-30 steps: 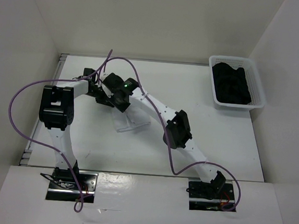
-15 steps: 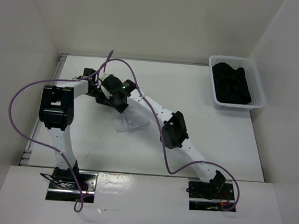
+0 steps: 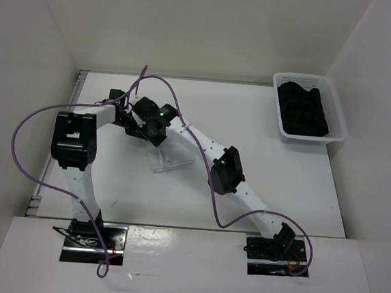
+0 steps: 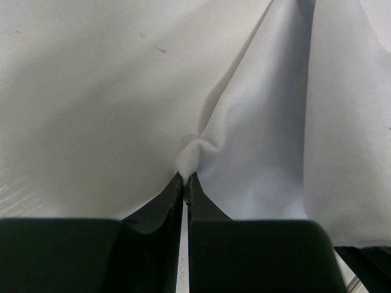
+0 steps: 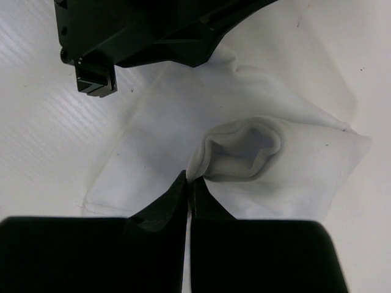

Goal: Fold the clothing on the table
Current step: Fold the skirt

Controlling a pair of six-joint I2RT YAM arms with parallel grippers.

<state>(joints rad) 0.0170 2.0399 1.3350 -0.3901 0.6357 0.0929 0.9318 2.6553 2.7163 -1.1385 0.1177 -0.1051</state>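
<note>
Clothing (image 3: 172,159), a small white garment, lies on the left-centre part of the table (image 3: 282,175), well apart from the white mesh basket (image 3: 310,108) with the black garment (image 3: 305,111) at the far right corner. Both my tools meet at its far-left edge. From there the cloth spreads away toward the near edge and to the right, so the body of the garment lies on the near-right side of my grips. I cannot tell its long axis for sure, as the fabric is bunched and my arms hide part of it.

My left tool (image 4: 184,178) is pinched tight on a small peak of the fabric (image 4: 256,140), with the cloth fanning out to the right of the pinch. My right tool (image 5: 187,178) is likewise closed on a raised, rolled lip of the same cloth (image 5: 287,165), and the left wrist (image 5: 153,30) sits just beyond it.

My left arm rises from its base, bends at the elbow and reaches right. My right arm stretches far across the table, diagonally toward the far left. The two grips are nearly side by side. I judge the next move must be to let go of the cloth.
</note>
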